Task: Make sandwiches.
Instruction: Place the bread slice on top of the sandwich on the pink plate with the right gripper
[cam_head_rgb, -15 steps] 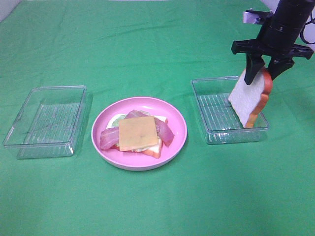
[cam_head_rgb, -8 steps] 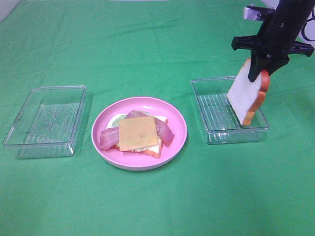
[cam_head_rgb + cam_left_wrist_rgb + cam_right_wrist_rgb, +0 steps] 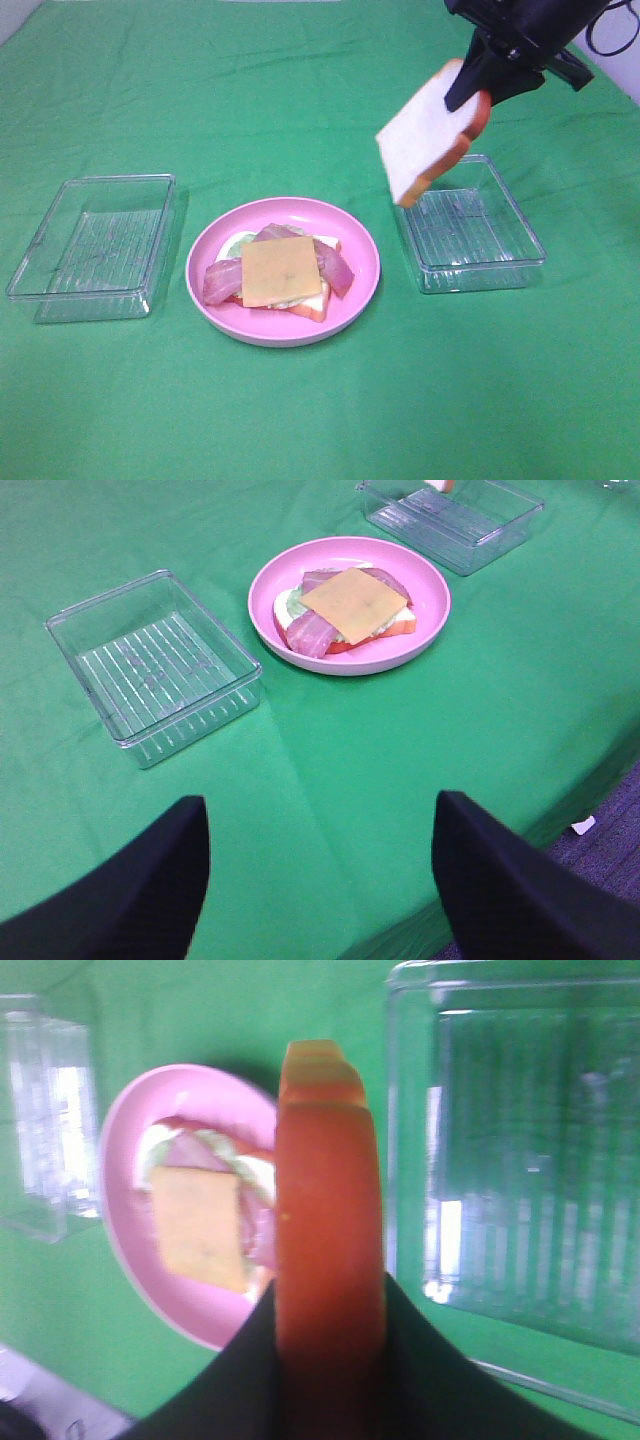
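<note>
Bread slice hanging above the right tray

Right gripper is pinching a white bread slice by its orange-brown crust, jaws closed narrowly on its edge, and is holding it tilted in the air over the far-left corner of the right clear tray. Left gripper is hovering with its fingers spread wide and gripping nothing, near the front edge of the green tablecloth. Toward the middle of the cloth, the pink plate is carrying the open sandwich stack: bread, lettuce, bacon strips, cheese on top. Another clear tray is sitting beside the plate, toward the cloth's left edge.
</note>
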